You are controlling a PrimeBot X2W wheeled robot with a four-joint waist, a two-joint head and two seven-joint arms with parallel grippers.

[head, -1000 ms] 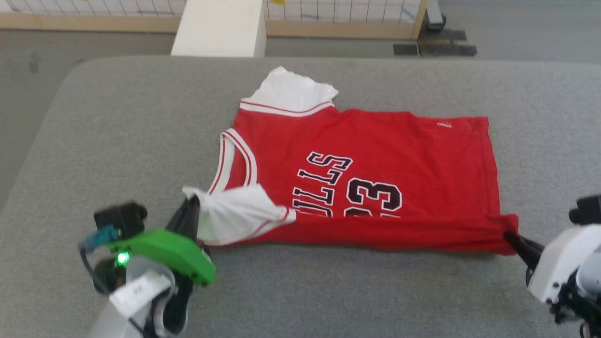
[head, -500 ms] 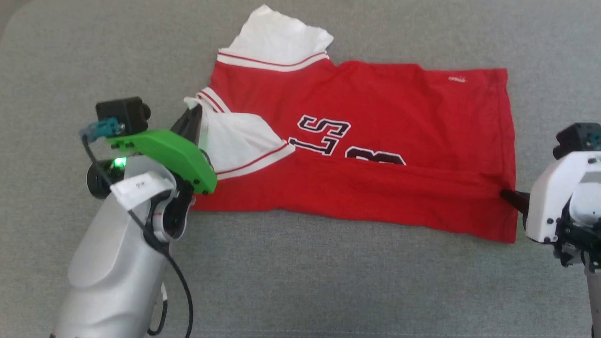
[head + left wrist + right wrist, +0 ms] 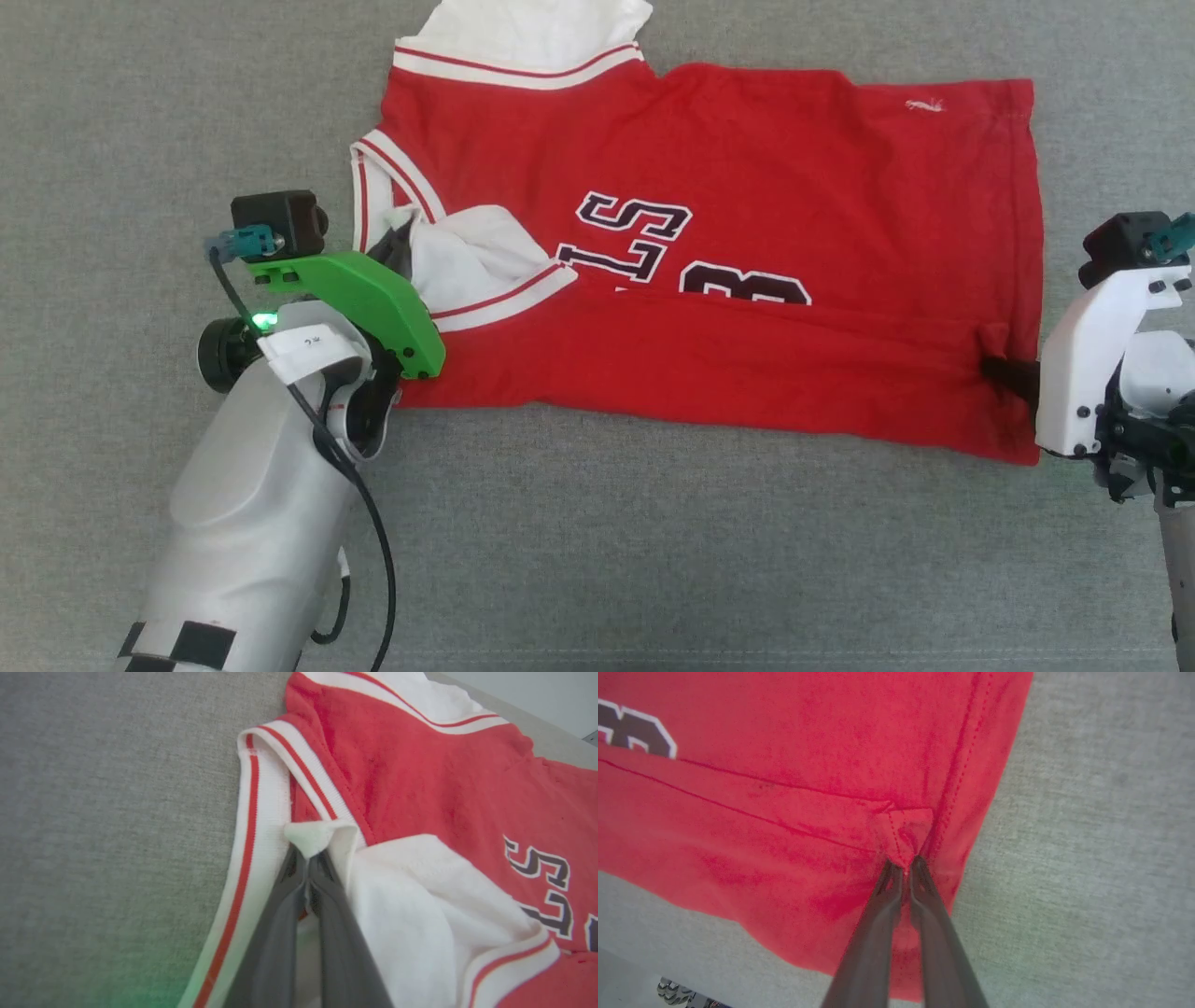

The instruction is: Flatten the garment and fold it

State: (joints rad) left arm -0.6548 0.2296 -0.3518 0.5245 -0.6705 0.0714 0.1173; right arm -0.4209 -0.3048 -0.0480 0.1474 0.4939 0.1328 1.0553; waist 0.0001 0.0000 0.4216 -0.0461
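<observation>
Ideally, by my reckoning, both arms should carry their pinched corners across level and in step, so the cloth between the jaws ran taut and the fold landed straight. The left gripper (image 3: 306, 858) was clenched on a white sleeve tip (image 3: 310, 837), the right gripper (image 3: 903, 865) on a red hem corner (image 3: 906, 835). The shirt (image 3: 747, 187) lay spread on the grey pad (image 3: 653, 560), beyond and between both jaws, its near strip doubled over the dark lettering (image 3: 635, 219), rumpled at each pinch.

Looks like a robotics lab or test rig tbh: grey cloth-covered table (image 3: 653, 560) under everything, bright green camera mount (image 3: 373, 299) and a loose black cable (image 3: 387, 569) at lower left.
</observation>
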